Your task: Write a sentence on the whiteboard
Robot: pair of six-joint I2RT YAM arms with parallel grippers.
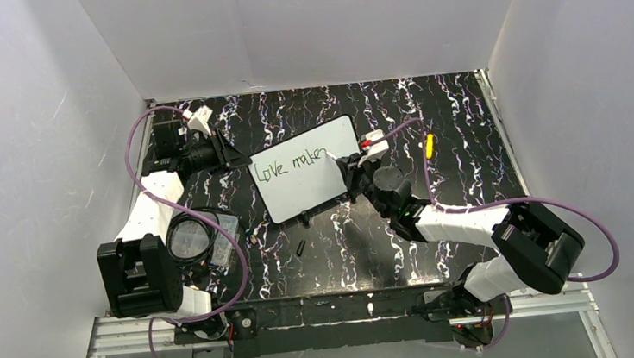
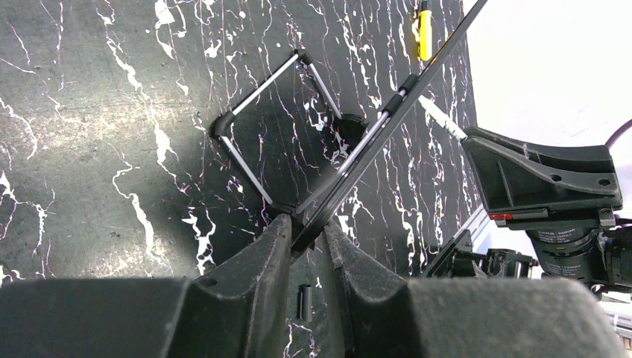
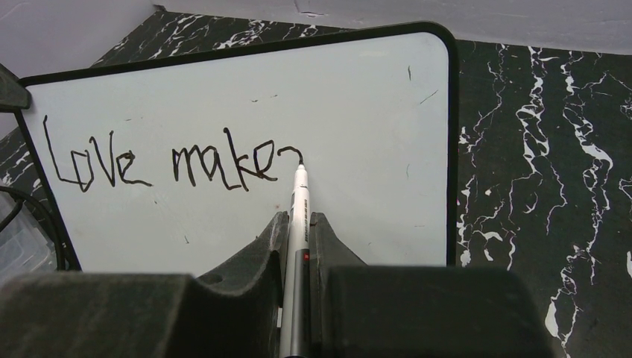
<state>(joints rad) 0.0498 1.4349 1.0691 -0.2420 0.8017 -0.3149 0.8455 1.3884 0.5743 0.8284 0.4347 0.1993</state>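
Currently the left claw (image 2: pixel 307 230) is clenched on the left edge of the whiteboard (image 1: pixel 307 188), tilted at mid-bench (image 1: pixel 464 114); the right claw (image 3: pixel 296 222) grasps a pen (image 3: pixel 299 190), its tip touching the board after "Love make".

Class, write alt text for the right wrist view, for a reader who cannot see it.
The right claw grips a pen, its tip on the whiteboard just after the handwritten words "Love make". A black, white-veined table shows to the right.
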